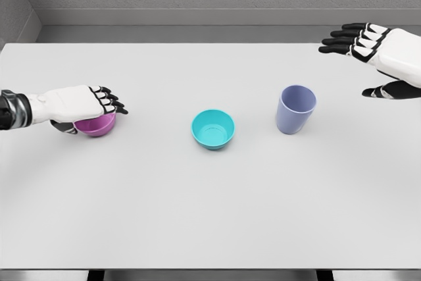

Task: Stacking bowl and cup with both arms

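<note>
Bowls and a cup sit in a rough row across the white surface (210, 215). At left of the frame, the left robot hand (82, 106) lies over the purple bowl (97, 125), fingers draped on its rim and seemingly closing on it, probably to lift it for stacking. The teal bowl (213, 129) stands upright at centre, a likely base. Just right of it stands the lavender cup (295, 109), untouched. At upper right, the right robot hand (375, 54) hovers released, fingers spread, well apart from the cup.
</note>
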